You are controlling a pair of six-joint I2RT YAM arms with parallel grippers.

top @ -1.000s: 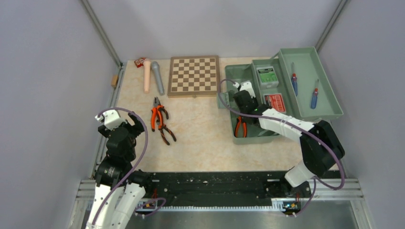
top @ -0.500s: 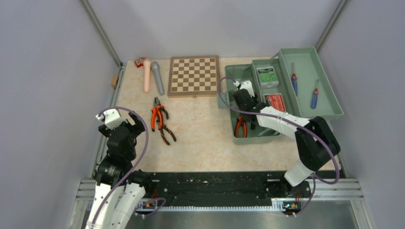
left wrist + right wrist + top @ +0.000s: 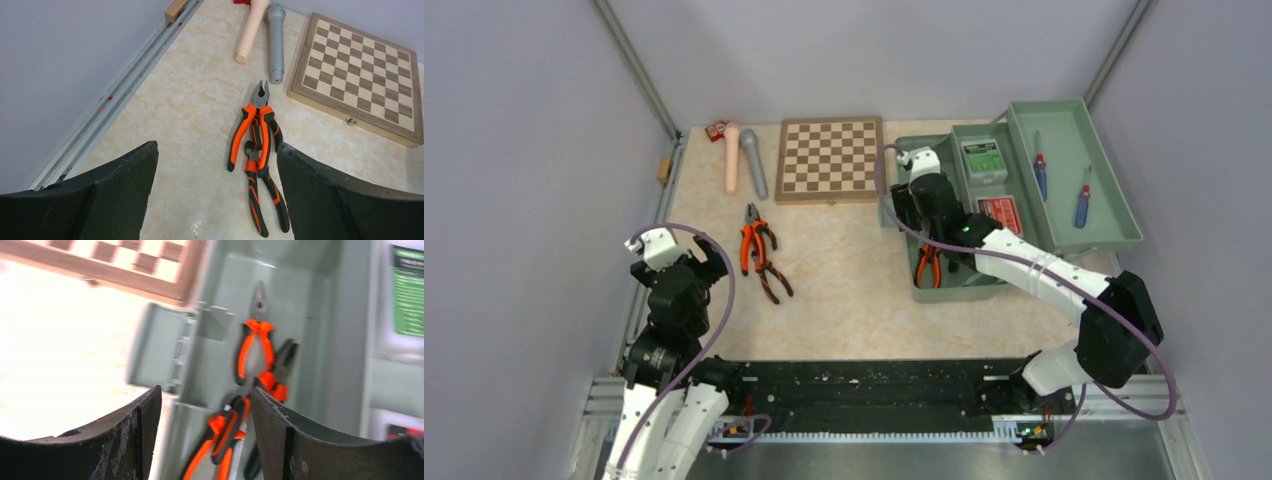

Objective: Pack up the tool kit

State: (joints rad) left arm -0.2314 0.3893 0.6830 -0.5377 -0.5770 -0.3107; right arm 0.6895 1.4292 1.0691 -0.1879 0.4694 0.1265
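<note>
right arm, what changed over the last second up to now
The right tool opened, apparently letting go of the orange-handled pliers, which lie in the toolbox. It then drew back toward the box's far left corner. The left tool, open above the table pliers, and the chessboard stayed as they were.
</note>
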